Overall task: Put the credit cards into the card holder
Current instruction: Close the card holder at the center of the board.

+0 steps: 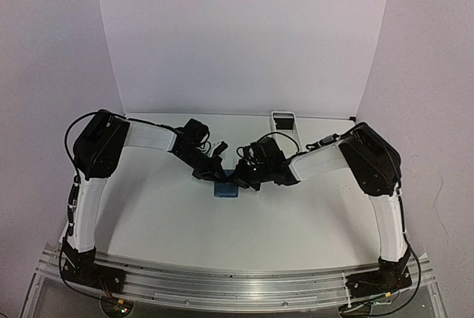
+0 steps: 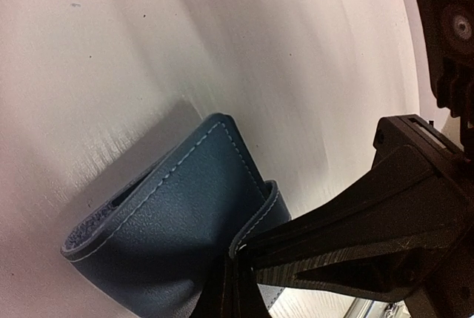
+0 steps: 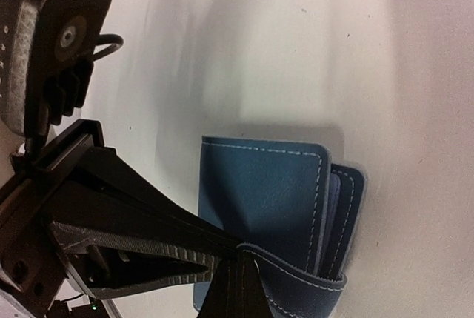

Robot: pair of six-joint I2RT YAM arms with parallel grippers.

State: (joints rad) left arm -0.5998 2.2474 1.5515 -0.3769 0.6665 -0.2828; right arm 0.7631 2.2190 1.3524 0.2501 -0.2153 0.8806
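Note:
The card holder (image 1: 224,189) is a blue folded wallet lying on the white table between both grippers. My left gripper (image 1: 216,177) is shut on it. In the left wrist view the fingertips (image 2: 237,270) pinch the strap end at the wallet's (image 2: 170,222) edge. My right gripper (image 1: 238,179) is shut on the strap too. In the right wrist view (image 3: 241,262) the strap (image 3: 311,281) wraps round the open edge of the wallet (image 3: 259,192). No loose credit cards show. A pale layer (image 3: 331,214) lies between the leaves; I cannot tell card from lining.
A long white tray (image 1: 283,119) stands at the back edge, right of centre. The right arm's body (image 2: 448,29) shows close by in the left wrist view, and the left arm's body (image 3: 59,36) in the right wrist view. White walls enclose the back and sides.

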